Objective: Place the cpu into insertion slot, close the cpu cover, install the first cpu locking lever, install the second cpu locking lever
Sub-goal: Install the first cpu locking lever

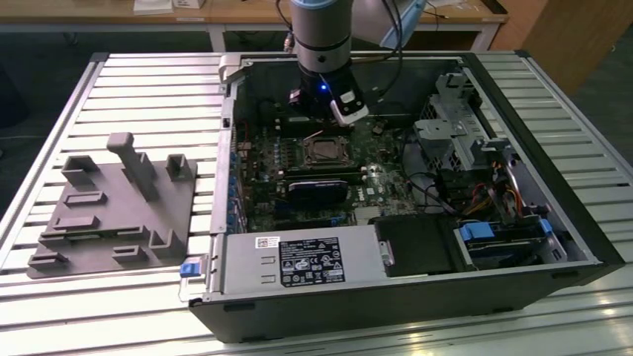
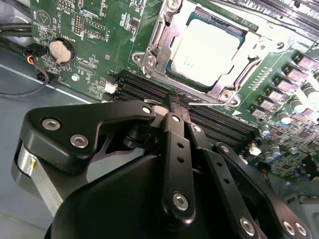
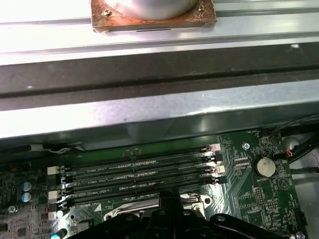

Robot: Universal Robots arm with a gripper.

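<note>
Slatted metal table (image 1: 148, 81) carries the open computer case (image 1: 396, 311); you see the gripper (image 2: 177, 103) low over the motherboard (image 2: 99, 45), jaws closed together, tips just beside a thin lever (image 2: 204, 103) at the socket's edge; whether they pinch it you cannot tell; the cpu (image 2: 207, 47) lies flat, face up, in the insertion slot (image 2: 172, 75), the cpu cover (image 2: 152, 45) framing it; square, its edges run parallel to the memory slots (image 2: 144, 89).
</note>
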